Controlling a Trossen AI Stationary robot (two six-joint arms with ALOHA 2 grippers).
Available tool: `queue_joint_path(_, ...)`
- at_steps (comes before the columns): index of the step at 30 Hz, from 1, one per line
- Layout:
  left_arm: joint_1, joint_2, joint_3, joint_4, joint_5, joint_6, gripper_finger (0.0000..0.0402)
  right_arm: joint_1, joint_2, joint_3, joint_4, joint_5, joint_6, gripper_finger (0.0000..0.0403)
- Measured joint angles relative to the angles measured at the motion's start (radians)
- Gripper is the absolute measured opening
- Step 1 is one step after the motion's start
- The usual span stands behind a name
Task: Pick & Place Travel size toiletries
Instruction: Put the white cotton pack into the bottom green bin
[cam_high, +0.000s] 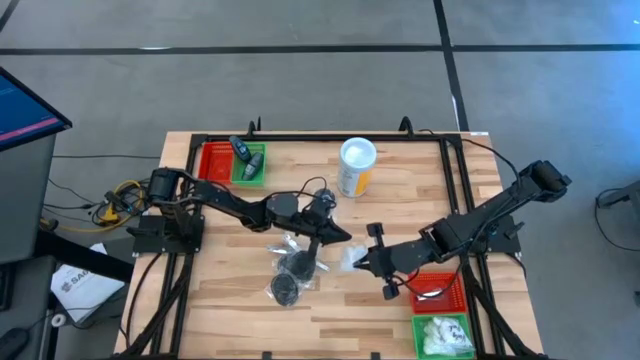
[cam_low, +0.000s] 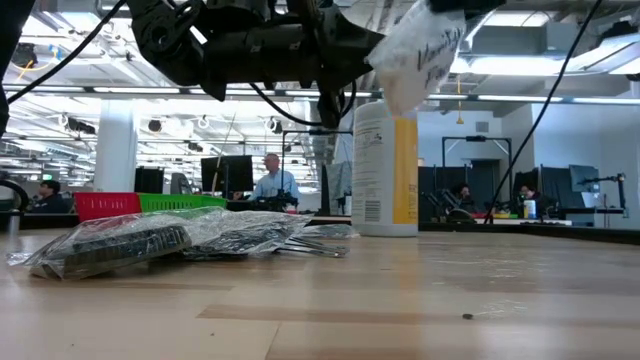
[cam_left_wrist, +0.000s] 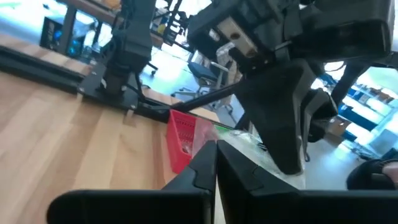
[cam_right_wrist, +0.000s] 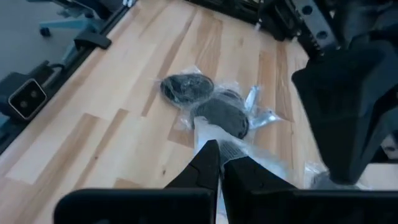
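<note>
A white packet (cam_low: 420, 52) hangs above the middle of the table, between my two grippers. My left gripper (cam_high: 340, 238) reaches in from the table's left and my right gripper (cam_high: 362, 260) from the right; both are shut on the packet (cam_high: 350, 258). Below them, two dark round pucks in clear wrap (cam_right_wrist: 205, 99) lie flat on the wood beside silvery tubes (cam_low: 315, 247). A small dark bottle (cam_high: 242, 150) lies in the far-left bins. My left gripper (cam_left_wrist: 216, 155) pinches the packet between its two fingers, coming level from the table's left. Only a thin pale strip (cam_left_wrist: 216, 186) shows between the fingers; which part of the packet that is I cannot tell. The packet is clear of the table. My right gripper (cam_right_wrist: 219, 152) pinches the packet's near end (cam_right_wrist: 239, 155) between its two fingers, slanting down from the table's right. The packet is lifted clear and sticks out past the fingertips toward the left gripper.
A tall yellow canister with a white lid (cam_high: 357, 165) stands upright at the far middle. Red and green bins (cam_high: 232, 162) sit at the far left. Another red bin (cam_high: 440, 292) and a green bin with white packets (cam_high: 445, 335) sit at the near right.
</note>
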Motion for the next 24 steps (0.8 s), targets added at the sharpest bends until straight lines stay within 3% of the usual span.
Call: queue_joint_path(24,0.054,0.000,0.000,0.027,0.000,0.026,0.0003,-0.010,-0.001,0.001,-0.038,0.001,0.105,0.0000)
